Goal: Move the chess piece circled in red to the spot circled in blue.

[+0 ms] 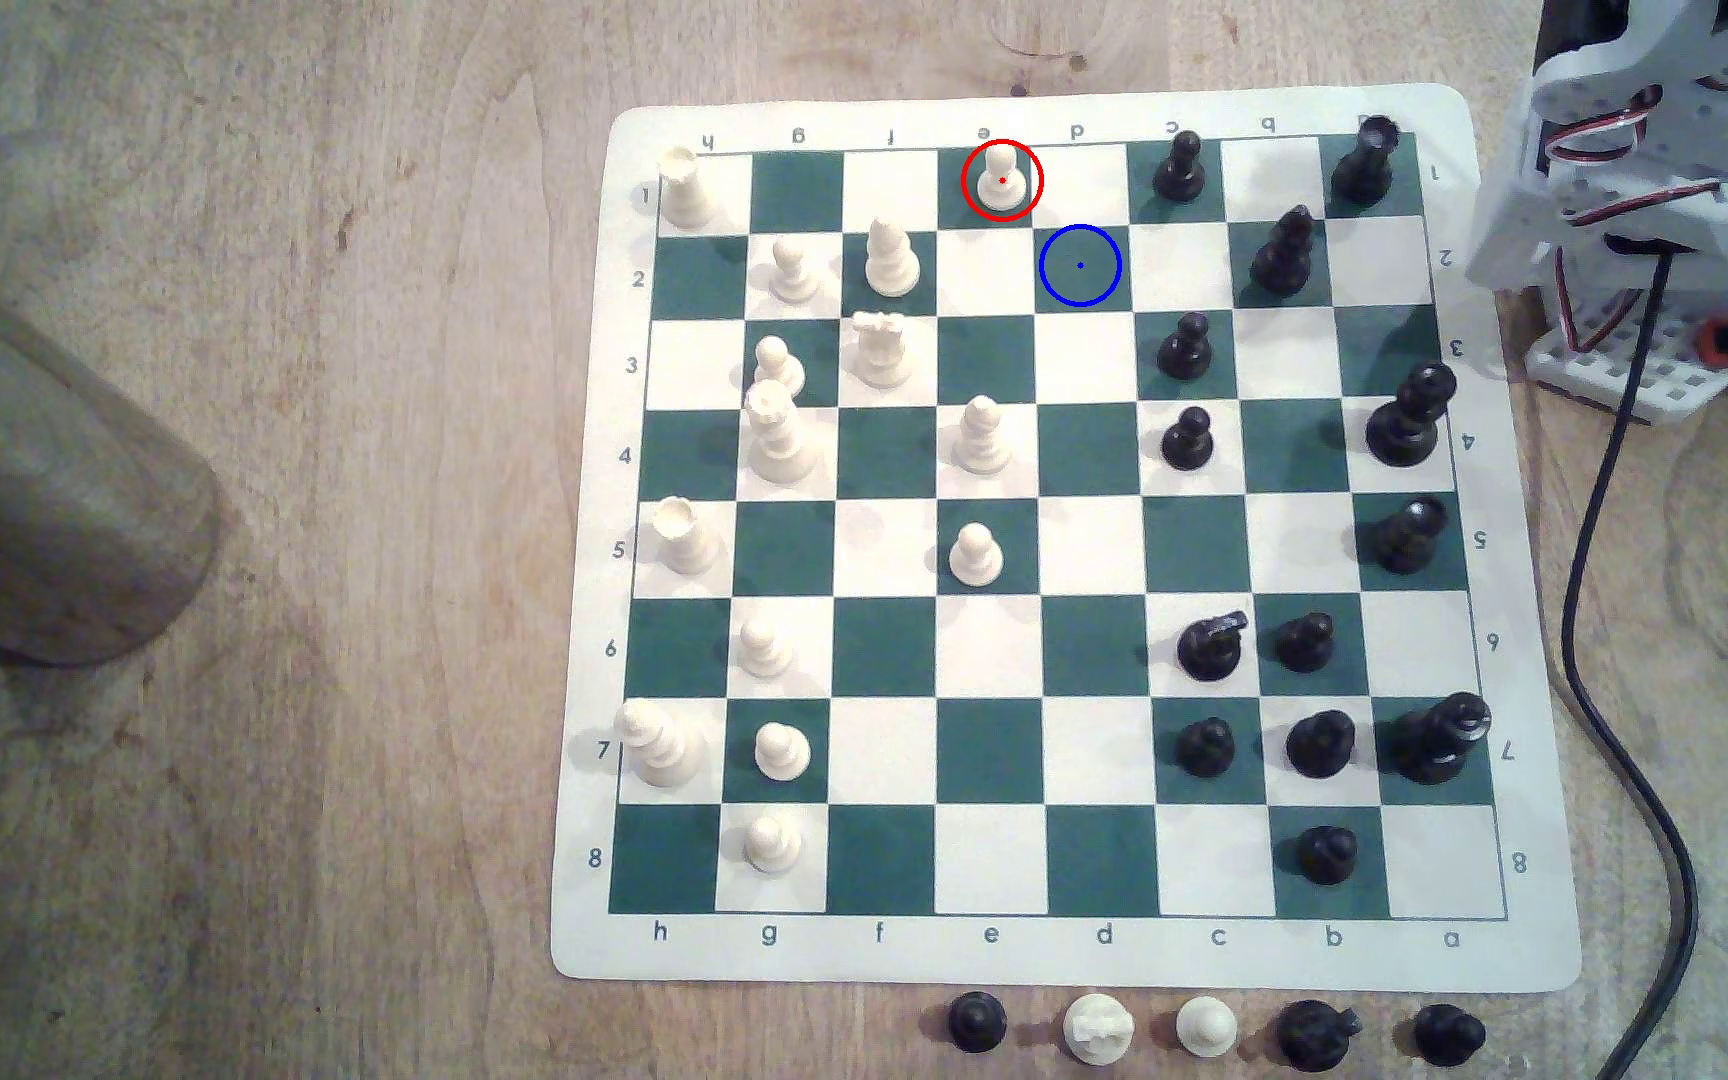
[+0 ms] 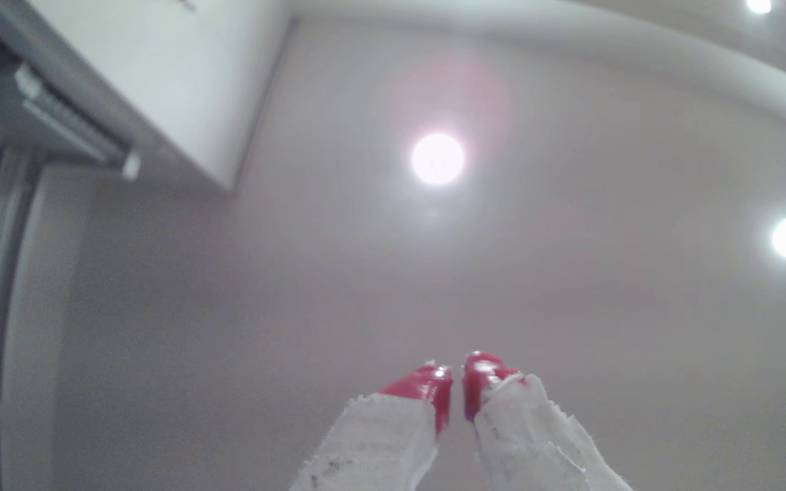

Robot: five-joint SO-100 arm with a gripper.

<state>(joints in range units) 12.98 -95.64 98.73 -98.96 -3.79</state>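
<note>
A small cream-white pawn (image 1: pixel 1001 179), the chess piece circled in red, stands on a dark green square in the board's far row. The spot circled in blue (image 1: pixel 1079 266) is a bare dark green square one step diagonally nearer and toward the exterior view's right. The arm (image 1: pixel 1670 156) is folded up off the board at the exterior view's top right. In the wrist view my gripper (image 2: pixel 457 375) points up at the ceiling, its red-tipped, white-wrapped fingers (image 2: pixel 429 385) close together with nothing between them.
The green-and-white chess board (image 1: pixel 1047 950) lies on a wooden table with cream pieces toward the exterior view's left and black ones toward its right. Several captured pieces (image 1: pixel 1203 1028) line the near edge. A black cable (image 1: pixel 1608 540) runs past the board's right side. A blurred grey object (image 1: pixel 39 498) sits at far left.
</note>
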